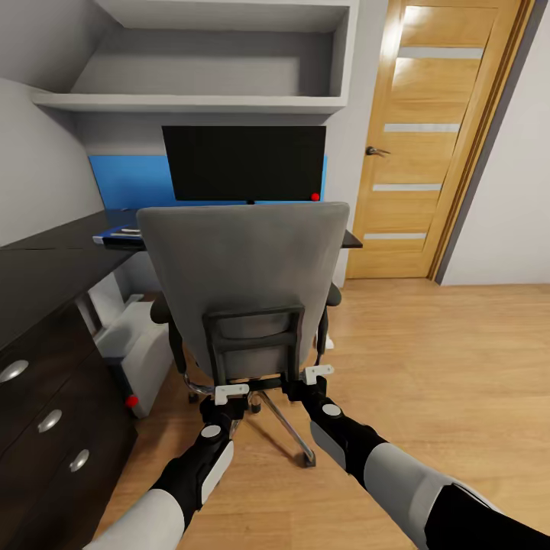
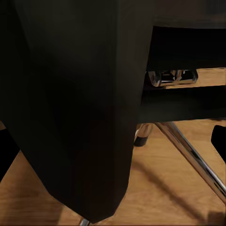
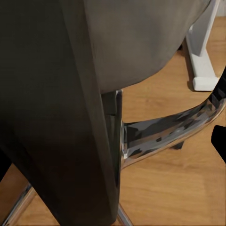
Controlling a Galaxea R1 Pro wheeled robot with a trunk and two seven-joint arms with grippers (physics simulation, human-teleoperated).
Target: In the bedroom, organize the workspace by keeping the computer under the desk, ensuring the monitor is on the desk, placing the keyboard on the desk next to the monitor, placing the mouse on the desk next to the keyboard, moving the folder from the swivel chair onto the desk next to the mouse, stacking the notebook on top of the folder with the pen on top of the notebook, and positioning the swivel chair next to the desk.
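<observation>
In front of the desk stands the chair, its back to the robot, with the left gripper and right gripper at the dark frame low on its backrest; whether either is clenched I cannot tell. It looks heavy but free-rolling, best pushed by that stiff frame. The wrist views show the chrome legs close up, while the head view shows the monitor.

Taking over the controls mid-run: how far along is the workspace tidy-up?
Looks done: the monitor stands on the desk, the computer sits on the floor under it, and a blue item, possibly the folder, lies on top. In hand: the left hand and right hand are at the swivel chair back. Keyboard, mouse, notebook and pen cannot be confirmed.
</observation>
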